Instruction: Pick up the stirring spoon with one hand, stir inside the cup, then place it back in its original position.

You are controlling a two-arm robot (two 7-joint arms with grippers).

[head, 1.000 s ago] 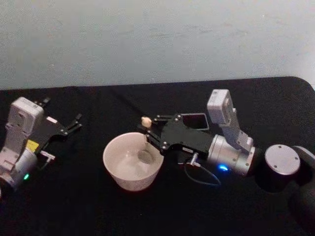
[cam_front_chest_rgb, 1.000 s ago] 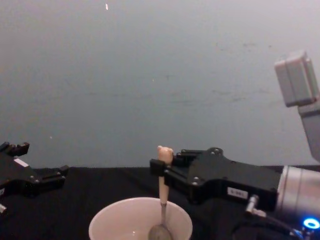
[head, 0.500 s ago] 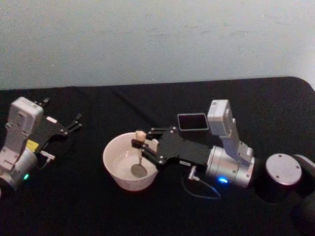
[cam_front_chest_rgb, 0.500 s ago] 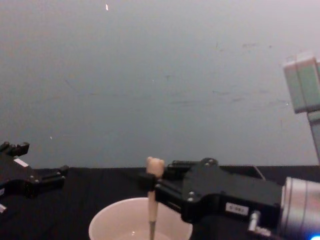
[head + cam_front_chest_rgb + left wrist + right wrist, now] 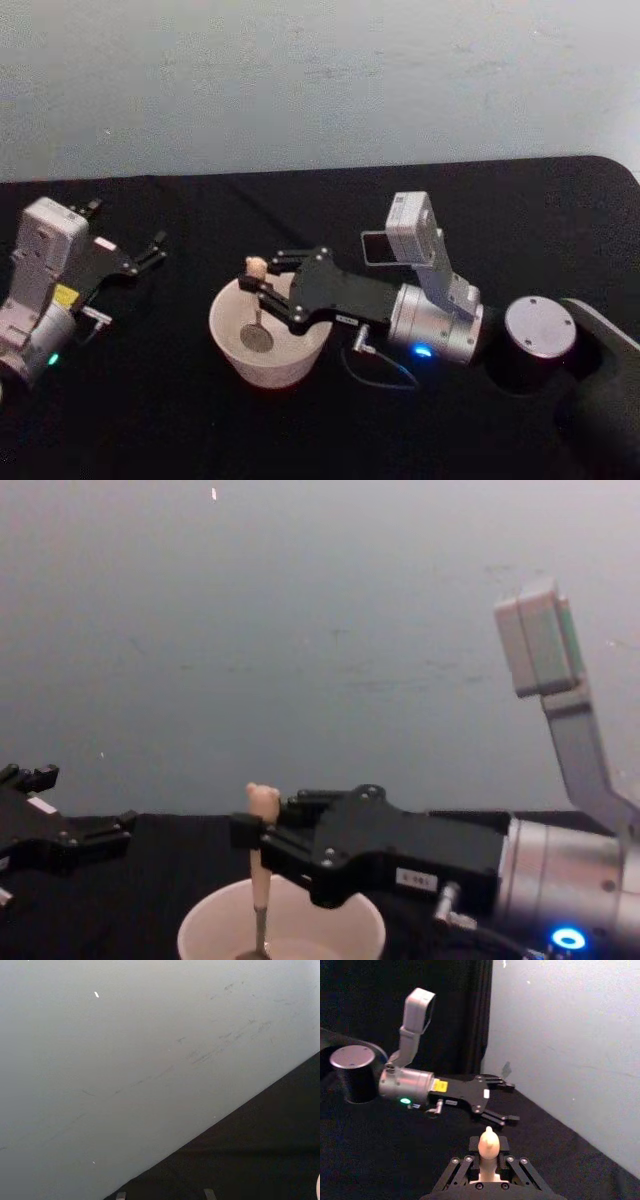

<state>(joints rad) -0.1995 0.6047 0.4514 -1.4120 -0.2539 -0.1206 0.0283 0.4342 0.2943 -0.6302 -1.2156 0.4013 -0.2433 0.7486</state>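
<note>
My right end effector [image 5: 262, 285] grips the stirring spoon [image 5: 257, 302], bowl down in the cup [image 5: 272, 366]; its camera [image 5: 410, 230] half hides the holder [image 5: 373, 248]. The left end effector [image 5: 130, 226] idles, fingers apart.

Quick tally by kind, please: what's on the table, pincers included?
stirring spoon: 1
cup: 1
holder: 1
pincers: 2, the left pincer open, the right pincer shut on the spoon
Total: 5

Bear-headed stirring spoon [image 5: 257, 305] upright in cup [image 5: 258, 373], holder [image 5: 374, 248] behind
</note>
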